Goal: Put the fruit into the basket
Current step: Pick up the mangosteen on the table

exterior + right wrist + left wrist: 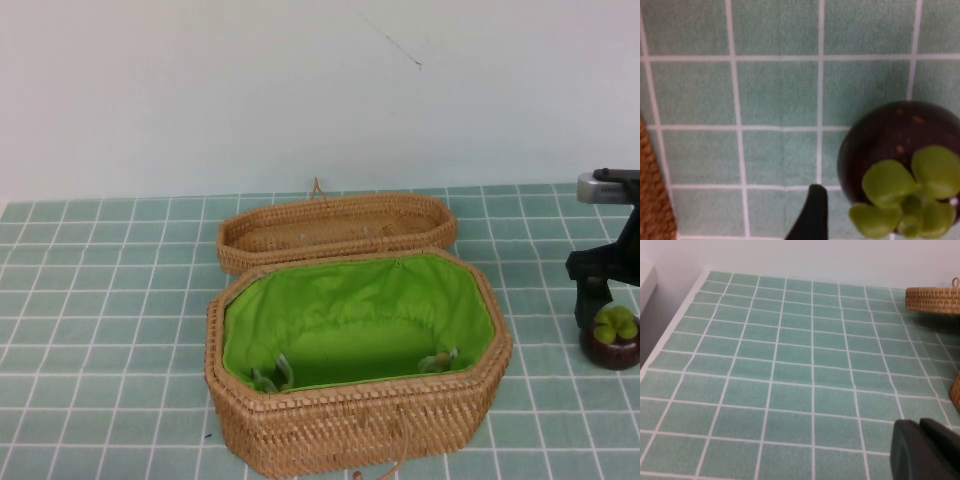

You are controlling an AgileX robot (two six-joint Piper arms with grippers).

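Two wicker pieces fill the middle of a counter (100,330) covered in pale green tiles with white grout lines. Nearest the camera sits the basket (355,425), a long eight-sided woven box, open at the top and lined with bright green fabric. Directly behind it, touching or just short of its far rim, lies its shallow unlined lid (335,228), turned hollow side up, with a small loop at its far edge. To the right of the basket, near the edge of the high view, the fruit (611,338) rests on the counter: a small, round, dark maroon mangosteen with a light green leafy cap on top. The right tool (600,285), black, hangs just above and slightly behind the fruit; only one dark fingertip (810,215) shows in its wrist view, just beside the fruit, so whether its fingers are apart or together cannot be told. The left tool (925,450) appears only as a dark shape at the corner of its own wrist view, over bare tiles left of the wicker, and its state cannot be told either.
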